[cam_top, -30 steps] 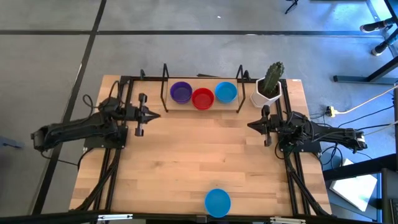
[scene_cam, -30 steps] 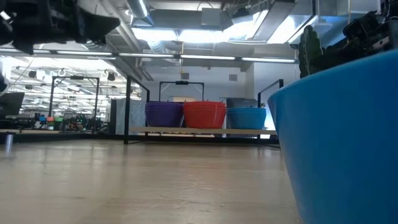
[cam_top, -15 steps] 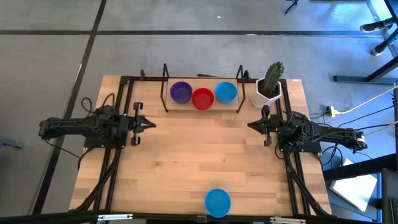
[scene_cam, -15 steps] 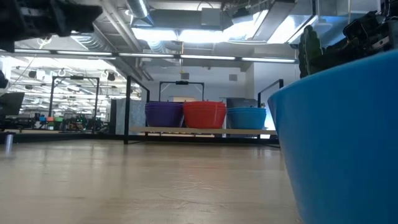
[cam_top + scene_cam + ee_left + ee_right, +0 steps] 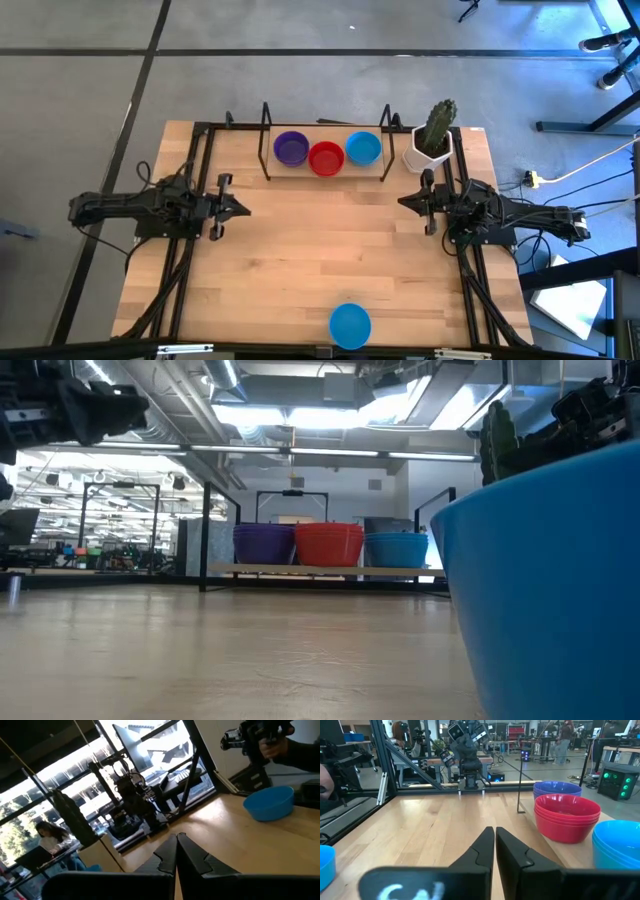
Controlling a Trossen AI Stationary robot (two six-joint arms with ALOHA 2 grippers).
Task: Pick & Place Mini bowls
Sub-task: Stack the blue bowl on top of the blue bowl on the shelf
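Wooden table [image 5: 300,260] carries three stacks of mini bowls at its far edge, side by side between two black posts: purple bowls [image 5: 291,148], red bowls [image 5: 326,158] and blue bowls [image 5: 363,148]. One lone blue bowl [image 5: 350,325] sits apart at the near edge, close to the low camera. A cactus pot [image 5: 432,140] stands just right of the stacks. The left gripper [image 5: 237,208] hangs over the table's left side, jaws pressed together and empty. The right gripper [image 5: 408,201] hangs over the right side near the cactus pot, jaws likewise together, holding nothing.
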